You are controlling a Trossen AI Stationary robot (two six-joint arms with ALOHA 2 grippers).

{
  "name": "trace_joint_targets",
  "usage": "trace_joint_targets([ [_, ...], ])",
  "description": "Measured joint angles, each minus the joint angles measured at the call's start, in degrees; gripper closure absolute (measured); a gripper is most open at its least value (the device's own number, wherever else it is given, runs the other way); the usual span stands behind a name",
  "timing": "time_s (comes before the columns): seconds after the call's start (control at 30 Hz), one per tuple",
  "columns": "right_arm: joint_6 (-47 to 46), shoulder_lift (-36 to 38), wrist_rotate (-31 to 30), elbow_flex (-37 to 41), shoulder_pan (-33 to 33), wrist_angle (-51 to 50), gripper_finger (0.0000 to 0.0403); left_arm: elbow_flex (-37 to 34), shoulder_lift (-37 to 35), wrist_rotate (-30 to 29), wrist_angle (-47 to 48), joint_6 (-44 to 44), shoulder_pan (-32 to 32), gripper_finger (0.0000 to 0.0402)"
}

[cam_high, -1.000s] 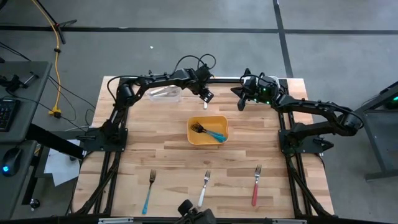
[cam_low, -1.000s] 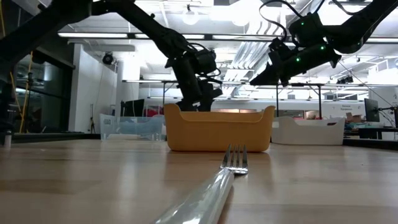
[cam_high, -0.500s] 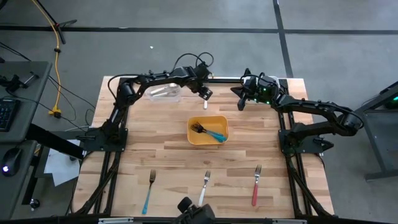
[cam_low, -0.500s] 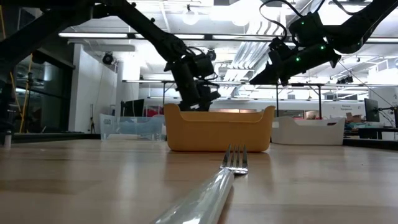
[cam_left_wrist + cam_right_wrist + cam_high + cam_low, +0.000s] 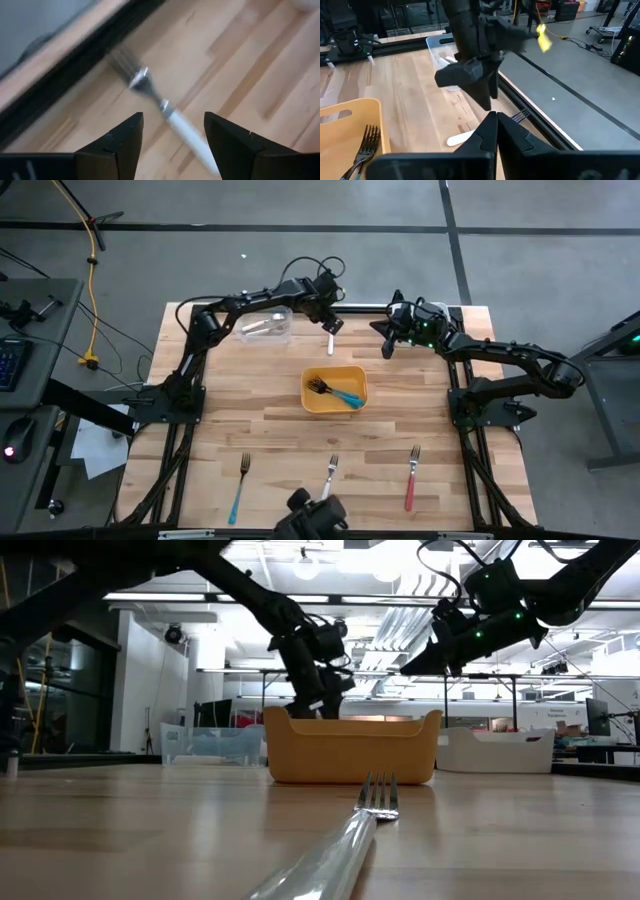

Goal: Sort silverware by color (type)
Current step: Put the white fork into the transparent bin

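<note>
My left gripper (image 5: 331,324) hangs open near the table's far edge, just above a white-handled fork (image 5: 330,342) that lies flat on the wood. In the left wrist view the fork (image 5: 150,95) shows ahead of the spread fingers (image 5: 172,120), untouched. My right gripper (image 5: 388,346) is shut and waits to the right of it, over the far right of the table; its fingertips (image 5: 495,119) meet. A yellow bin (image 5: 357,372) at mid-table holds two blue forks (image 5: 345,396). Blue (image 5: 240,488), white (image 5: 328,483) and red (image 5: 411,478) forks lie along the near edge.
A clear container (image 5: 265,328) with silver pieces stands at the far edge, left of my left gripper. A white bin (image 5: 495,750) sits far right. A black rail (image 5: 75,75) runs along the far edge. Bare wood lies between the bin and the near row.
My left gripper has drawn back a little toward the far edge and risen slightly above the white fork, staying open. The fork and the right arm have kept still.
</note>
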State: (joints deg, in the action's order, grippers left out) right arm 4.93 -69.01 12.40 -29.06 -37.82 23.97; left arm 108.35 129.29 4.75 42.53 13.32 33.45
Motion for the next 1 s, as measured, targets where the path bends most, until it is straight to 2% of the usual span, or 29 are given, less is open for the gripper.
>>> trace_joint_targets([
  [0.17, -0.2, 0.0, 0.0, 0.0, 0.1, 0.2, 0.0403, 3.3, 4.0, 0.1, 4.7, -1.9, 0.3, 0.0198],
  [0.37, 0.0, 0.0, 0.0, 0.0, 0.4, 0.2, 0.0403, 7.6, 6.9, -0.4, 5.4, -3.0, -0.1, 0.0198],
  [0.57, 0.0, 0.0, 0.0, 0.0, 0.4, 0.2, 0.0403, 7.7, 7.4, -3.2, 6.6, -3.0, 0.3, 0.0199],
  [0.7, 0.0, 0.0, 0.0, 0.0, 0.4, 0.2, 0.0403, 7.7, 7.4, -1.0, 6.3, -3.2, 0.8, 0.0199],
  [0.87, 0.0, 0.0, 0.0, 0.0, 0.4, -0.5, 0.0403, 7.7, 6.8, -0.1, 8.4, -13.0, 0.7, 0.0204],
  [1.0, 0.5, 0.0, 0.0, 0.0, 0.4, -1.1, 0.0403, 7.7, 5.7, -0.3, 11.9, -20.3, 0.5, 0.023],
])
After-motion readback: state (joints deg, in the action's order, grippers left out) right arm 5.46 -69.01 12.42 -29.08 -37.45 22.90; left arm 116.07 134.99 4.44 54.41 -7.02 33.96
